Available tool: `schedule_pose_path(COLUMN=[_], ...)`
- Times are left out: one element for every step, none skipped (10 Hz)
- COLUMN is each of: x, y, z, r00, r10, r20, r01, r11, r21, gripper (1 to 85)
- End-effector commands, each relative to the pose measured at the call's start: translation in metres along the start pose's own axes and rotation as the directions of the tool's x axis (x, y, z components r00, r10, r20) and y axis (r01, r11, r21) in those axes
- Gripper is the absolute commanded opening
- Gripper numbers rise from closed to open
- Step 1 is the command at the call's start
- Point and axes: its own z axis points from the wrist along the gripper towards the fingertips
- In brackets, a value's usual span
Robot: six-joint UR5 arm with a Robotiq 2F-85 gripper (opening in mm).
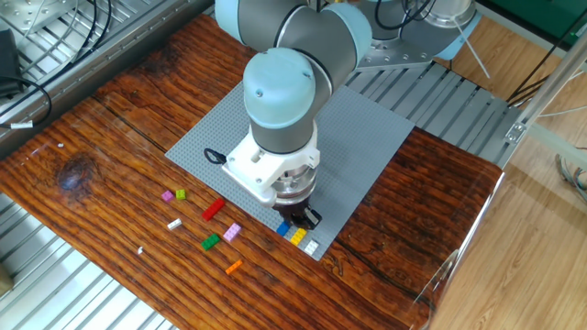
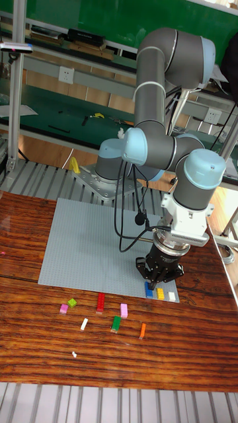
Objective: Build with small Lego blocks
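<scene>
Looking down at your worktop (image 1: 110, 128), here is what you have.

Claw: your claw (image 1: 295, 218) (image 2: 160, 271) hangs low over the near corner of the baseplate (image 1: 367, 137) (image 2: 86, 238); you cannot tell whether its fingers are parted or closed, nor whether anything sits between them.
Row on baseplate: a blue brick (image 1: 283, 228) (image 2: 149, 289), a yellow brick (image 1: 297, 236) (image 2: 160, 293) and a white brick (image 1: 312, 247) (image 2: 172, 297) sit side by side along the baseplate's near edge, right under the claw's tips. Whether the tips touch the blue brick you cannot tell.
Loose bricks: off the baseplate, on the wood beside its near-left edge, lie a red brick (image 1: 213, 210) (image 2: 100, 302), a pink brick (image 1: 231, 232) (image 2: 123, 310), a green brick (image 1: 211, 242) (image 2: 116, 323) and an orange brick (image 1: 233, 267) (image 2: 142, 330).
Also off baseplate: a magenta brick (image 1: 167, 196) (image 2: 64, 308) and a lime brick (image 1: 182, 193) (image 2: 72, 302) sit just beside each other; a small white piece (image 1: 174, 224) (image 2: 84, 324) lies near them.
Cable: a black loop (image 1: 212, 155) hangs above the baseplate beside the arm's wrist.
</scene>
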Motion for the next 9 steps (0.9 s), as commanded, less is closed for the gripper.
schedule_pose_path(x=[-0.002,-0.002,-0.002,-0.002,-0.002,-0.002,-0.003,-0.001,-0.002], y=[-0.001,-0.002,-0.004,-0.005,-0.005,-0.005,-0.004,-0.002,0.002], z=[0.004,0.003,0.001,0.000,0.000,0.000,-0.002,-0.009,-0.016], r00=[1.000,1.000,1.000,1.000,1.000,1.000,1.000,1.000,1.000], r10=[0.007,0.007,0.004,0.002,0.002,0.002,0.004,0.010,0.017], r20=[0.004,0.004,0.000,-0.002,-0.003,-0.003,-0.005,-0.014,-0.014], r01=[-0.007,-0.007,-0.004,-0.002,-0.002,-0.002,-0.004,-0.010,-0.017], r11=[1.000,1.000,1.000,1.000,1.000,1.000,1.000,1.000,1.000], r21=[-0.003,-0.003,-0.002,-0.002,-0.002,-0.003,-0.005,-0.006,-0.010], gripper=[1.0,1.0,1.0,1.0,1.0,1.0,1.0,1.0,1.0])
